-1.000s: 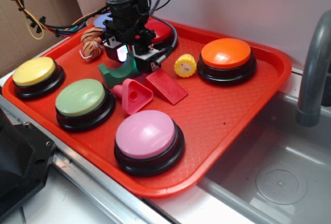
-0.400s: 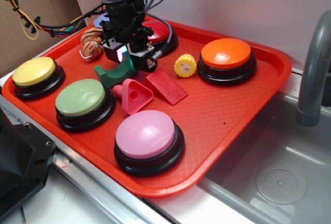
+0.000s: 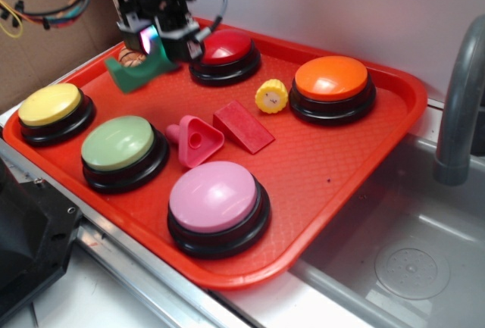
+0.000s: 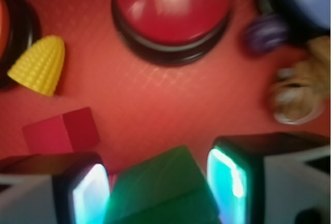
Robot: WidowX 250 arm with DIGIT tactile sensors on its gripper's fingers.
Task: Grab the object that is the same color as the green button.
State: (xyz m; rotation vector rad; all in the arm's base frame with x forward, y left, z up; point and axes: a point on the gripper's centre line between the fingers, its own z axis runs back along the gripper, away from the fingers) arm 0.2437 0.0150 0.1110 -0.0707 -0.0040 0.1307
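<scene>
Contact is being maintained between the black robot gripper and the small dark green arch-shaped block, which is being gripped between the glowing finger pads and held clear of the red plastic tray at its far left. The large pale green dome button on a black base is being left untouched near the front left, beside the yellow dome button.
</scene>
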